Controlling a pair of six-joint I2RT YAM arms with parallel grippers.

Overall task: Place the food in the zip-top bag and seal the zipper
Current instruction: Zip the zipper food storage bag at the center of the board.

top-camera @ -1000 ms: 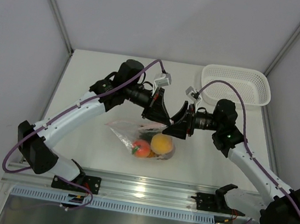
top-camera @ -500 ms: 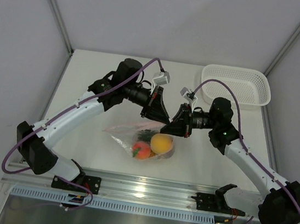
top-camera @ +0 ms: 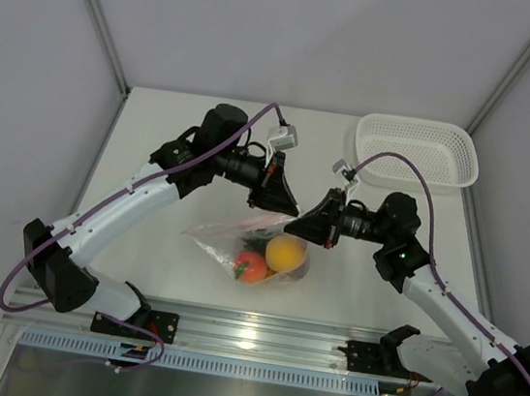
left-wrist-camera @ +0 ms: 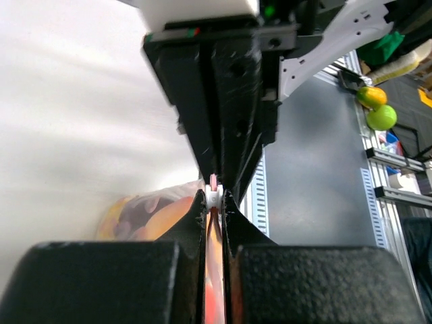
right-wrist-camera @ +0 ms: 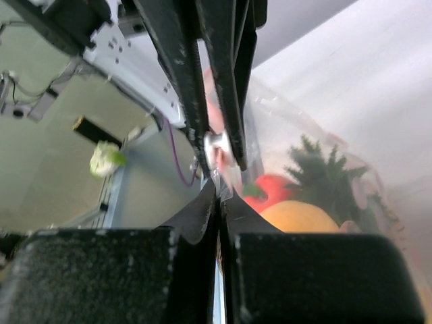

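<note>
The left hand point(top-camera: 286, 212) and right hand point(top-camera: 292, 227) pinch the zipper point(left-wrist-camera: 213, 181).
Both are clamped narrow on it; the zip-top bag point(top-camera: 221, 236), the food point(top-camera: 284, 254) inside, is at the tabletop's point(top-camera: 157, 125) near middle.

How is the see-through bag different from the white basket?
The bag is clear and floppy; the basket is white mesh. The bag holds toy fruit; the basket looks empty. The left hand and right hand pinch the bag; nothing touches the basket. Both are made to hold things.
</note>
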